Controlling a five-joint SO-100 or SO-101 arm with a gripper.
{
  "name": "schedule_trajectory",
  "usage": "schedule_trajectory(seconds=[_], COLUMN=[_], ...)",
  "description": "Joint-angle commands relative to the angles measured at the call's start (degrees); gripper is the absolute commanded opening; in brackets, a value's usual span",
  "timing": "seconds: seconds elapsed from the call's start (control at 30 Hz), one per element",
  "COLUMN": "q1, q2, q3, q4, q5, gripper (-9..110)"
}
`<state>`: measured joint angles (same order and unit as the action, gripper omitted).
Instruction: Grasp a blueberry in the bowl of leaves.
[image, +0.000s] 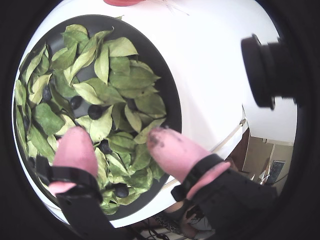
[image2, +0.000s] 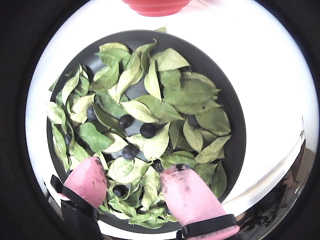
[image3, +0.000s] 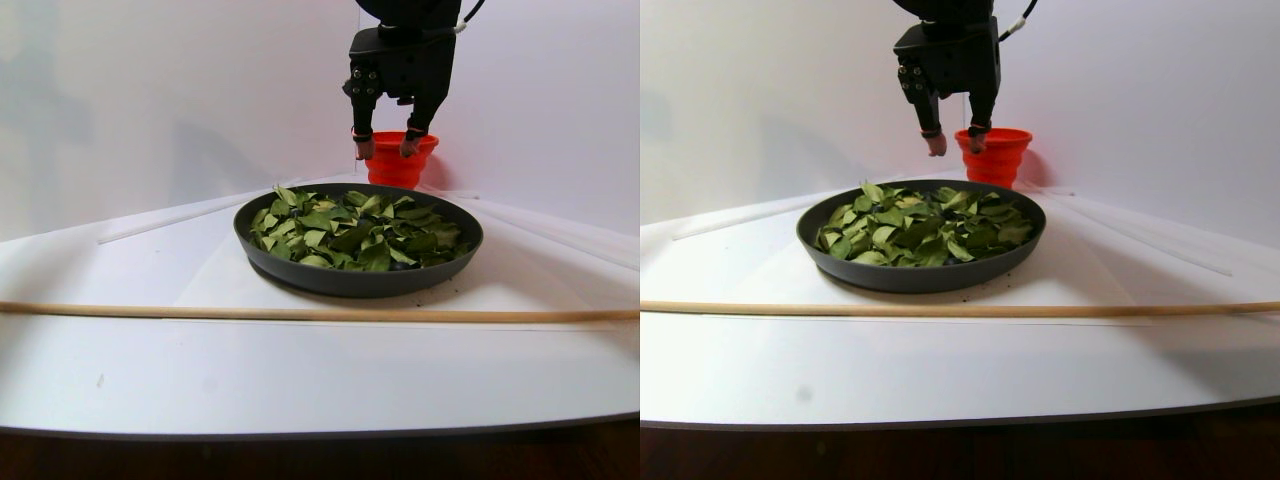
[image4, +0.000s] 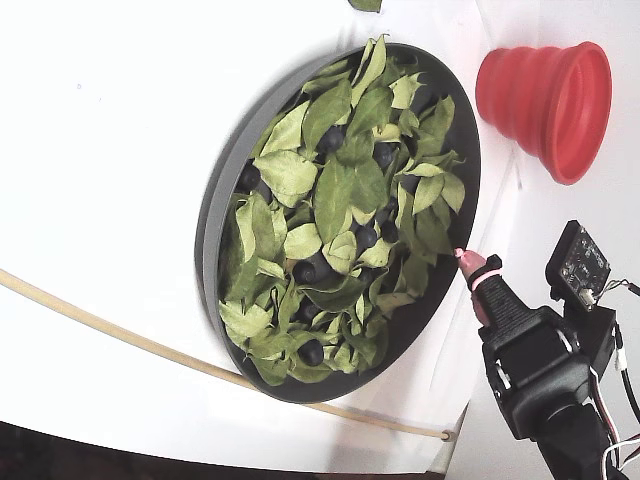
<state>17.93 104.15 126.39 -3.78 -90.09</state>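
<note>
My gripper (image2: 131, 175) hangs above the near side of the bowl (image2: 235, 150), pink fingertips (image2: 86, 179) part open with nothing between them; in the stereo pair view it sits well clear of the leaves (image3: 355, 228), level with the red cup (image3: 400, 160) behind.

The blueberries lie half-buried in the leaves (image2: 165, 100); in a wrist view I count 3 exposed ones near the middle, the clearest being the blueberry (image2: 147, 130) lying on a pale leaf, with another blueberry (image2: 129, 152) just toward me and a third berry (image2: 125, 120) beside it; one more dark berry (image2: 119, 190) lies between my fingertips, tucked under leaf edges.

To do this well I judge I should pick the most exposed berry, centre it between the 2 pads, come straight down with the gap made wide so the tips part the leaves rather than press them onto the fruit, then close gently; a round berry will likely roll or squash under a hard or off-centre pinch.

For room: the bowl's rim (image4: 215, 215) is low and the middle berries are well away from it; the cup (image4: 545, 95) stands apart from the bowl on the far side; the thin wooden rod (image3: 300, 312) lies on the white table (image3: 120, 370) in front of the bowl, out of my descent path.
</note>
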Motion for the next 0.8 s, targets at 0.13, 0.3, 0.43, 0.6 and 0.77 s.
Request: schedule_trajectory(seconds=[0.13, 0.3, 0.43, 0.6, 0.77], q1=[0.70, -0.26, -1.41, -2.11, -2.72], q2=[3.25, 2.37, 1.14, 0.00, -0.44], q3=[-0.44, 0.62, 1.93, 2.37, 2.46], q4=[0.00, -0.35, -1.58, -2.20, -2.37], q5=[-0.09, 0.18, 0.53, 0.97, 2.02], gripper=[21, 21, 21, 20, 20])
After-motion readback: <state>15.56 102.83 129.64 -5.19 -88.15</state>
